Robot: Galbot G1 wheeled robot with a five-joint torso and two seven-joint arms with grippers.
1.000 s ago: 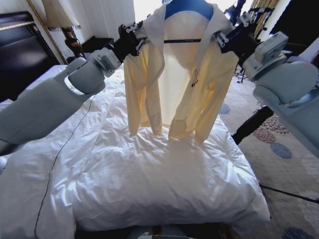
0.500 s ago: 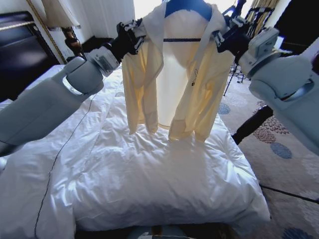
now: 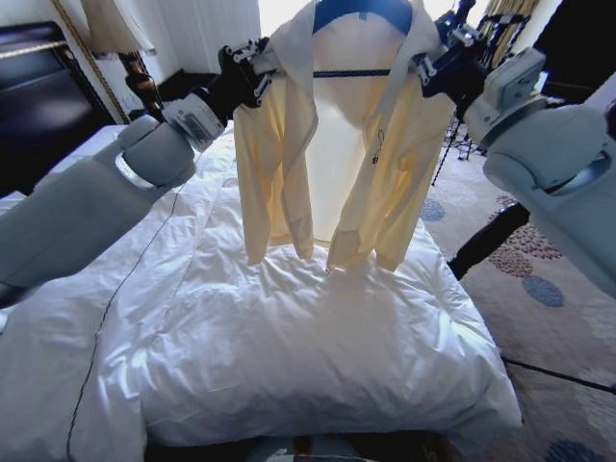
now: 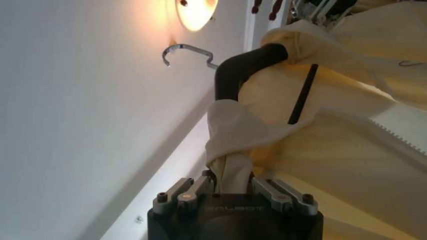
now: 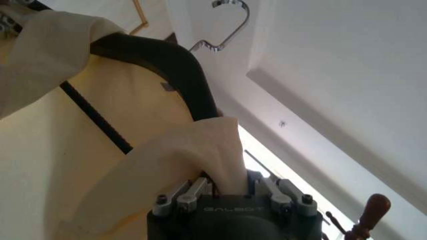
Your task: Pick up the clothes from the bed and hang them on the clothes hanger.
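The left gripper (image 3: pixel 258 64) is raised high above the bed (image 3: pixel 289 346), its arm reaching up and forward, fingers pinched on the shoulder fabric of the clothes (image 3: pixel 332 164). The left wrist view shows that cloth (image 4: pixel 320 125) clamped between the fingers (image 4: pixel 193 187) of the left gripper (image 4: pixel 233 187). The right gripper (image 3: pixel 430 64) mirrors it at the other shoulder, arm bent up; in its wrist view the right gripper (image 5: pixel 230 187) is closed on a fold of the top (image 5: pixel 180 160).

The clothes hang over the bed, long axis vertical, sleeves and hem pointing down, hem clear of the duvet. The clothes hanger (image 3: pixel 351 73) sits inside the shoulders, its bar level; its metal hook (image 5: pixel 227 27) points upward.

"GALBOT" is embossed on each gripper body.
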